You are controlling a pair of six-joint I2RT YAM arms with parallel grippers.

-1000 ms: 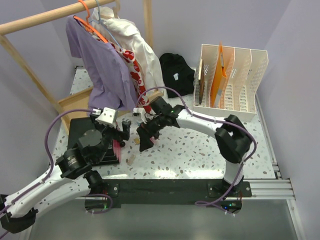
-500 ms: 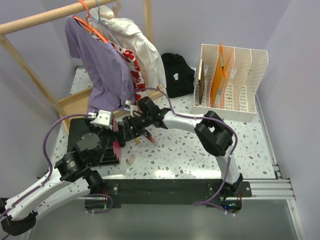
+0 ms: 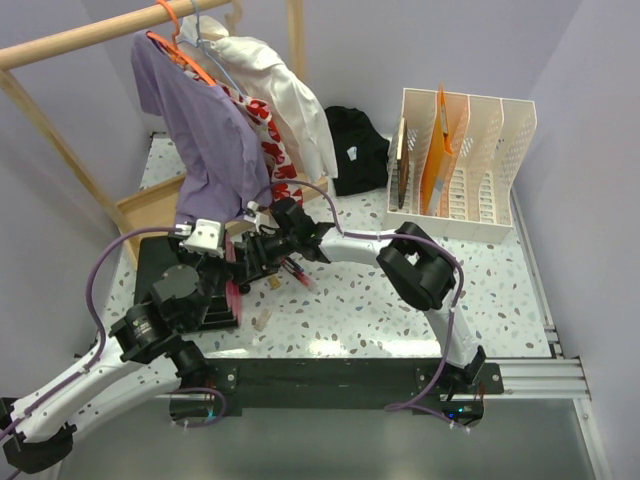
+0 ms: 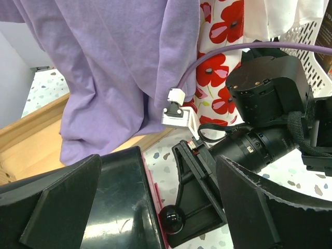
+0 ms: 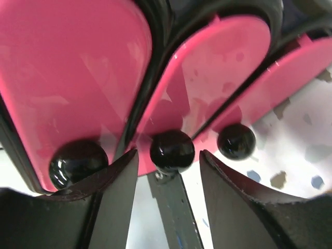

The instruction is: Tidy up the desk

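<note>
Between right end effector [image 5: 167, 174] fingers: black knob [image 5: 171, 150], hidden overhead.

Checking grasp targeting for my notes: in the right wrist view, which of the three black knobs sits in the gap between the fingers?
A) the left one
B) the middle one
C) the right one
B: the middle knob sits in the gap between the two fingers, while the left knob and the right knob lie off to either side.
</note>
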